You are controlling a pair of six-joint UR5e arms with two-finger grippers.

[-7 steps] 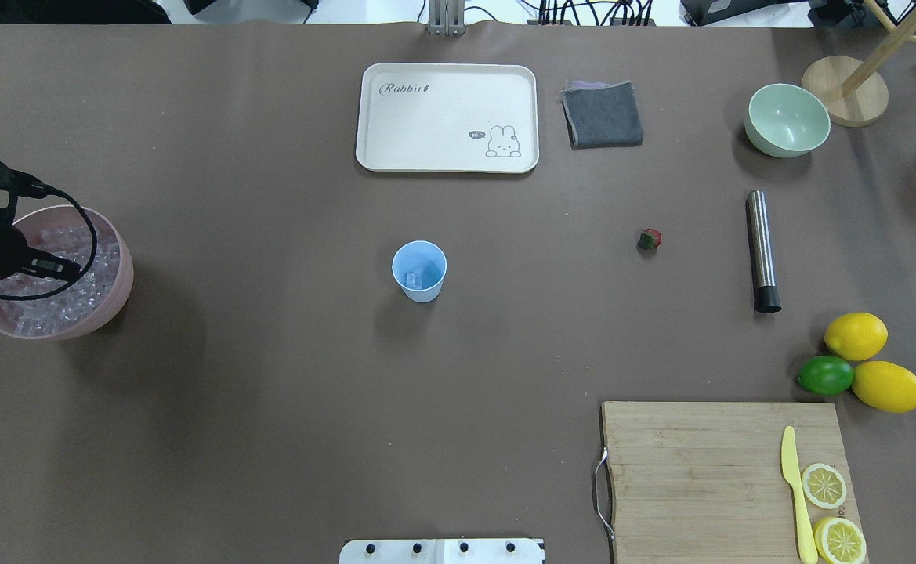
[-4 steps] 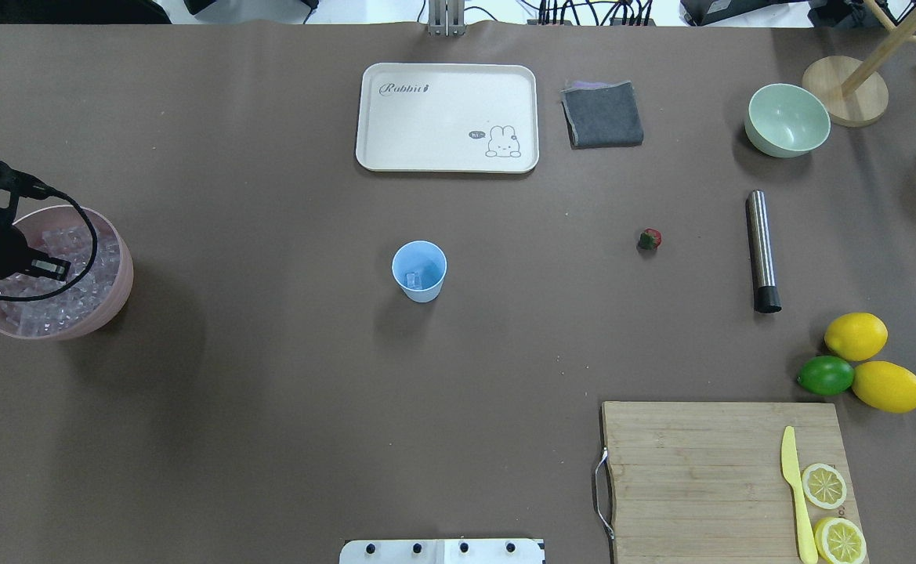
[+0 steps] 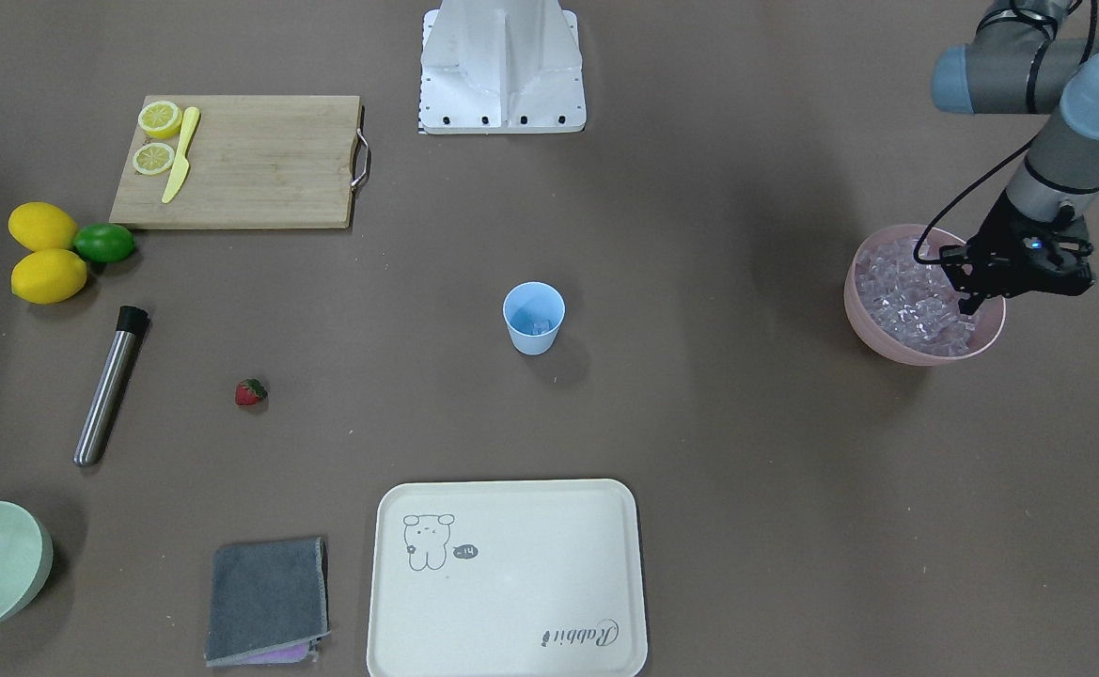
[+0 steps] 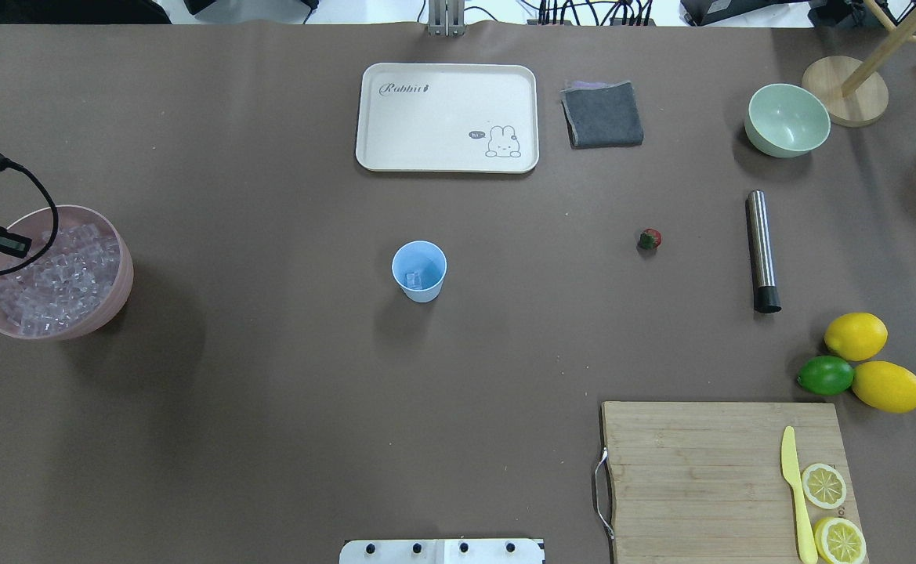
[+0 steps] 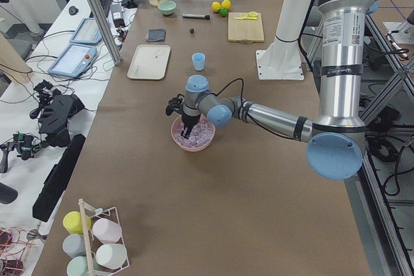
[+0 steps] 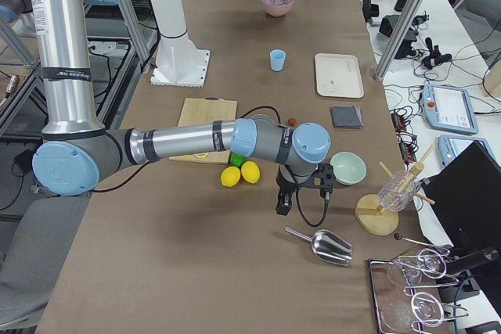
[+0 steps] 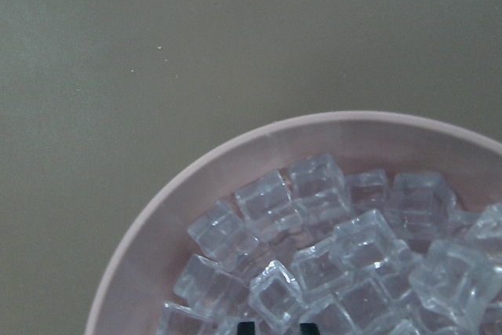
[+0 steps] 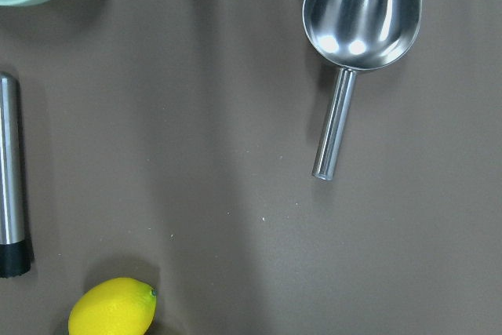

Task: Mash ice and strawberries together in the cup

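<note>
The light-blue cup (image 4: 419,270) stands upright mid-table with an ice cube (image 4: 414,279) in its bottom. A pink bowl (image 4: 122,283) at the table's left end is full of ice (image 4: 54,282). My left gripper (image 3: 977,303) hangs over that bowl's outer side, just above the ice. In the left wrist view its two tips (image 7: 276,327) stand slightly apart over the cubes (image 7: 329,256), and I see nothing held. The strawberry (image 4: 649,239) lies on the table right of the cup. My right gripper (image 6: 283,202) hovers near the lemons; I cannot tell whether it is open or closed.
A steel muddler (image 4: 762,251) lies right of the strawberry. A cream tray (image 4: 447,117), grey cloth (image 4: 602,113) and pale green bowl (image 4: 787,120) line the far side. Lemons and a lime (image 4: 856,335), a cutting board (image 4: 700,470) and a steel scoop (image 8: 361,13) are at the right.
My left arm has moved left across the pink bowl, nearly out of the overhead view. The cup, strawberry and other things have not moved.
</note>
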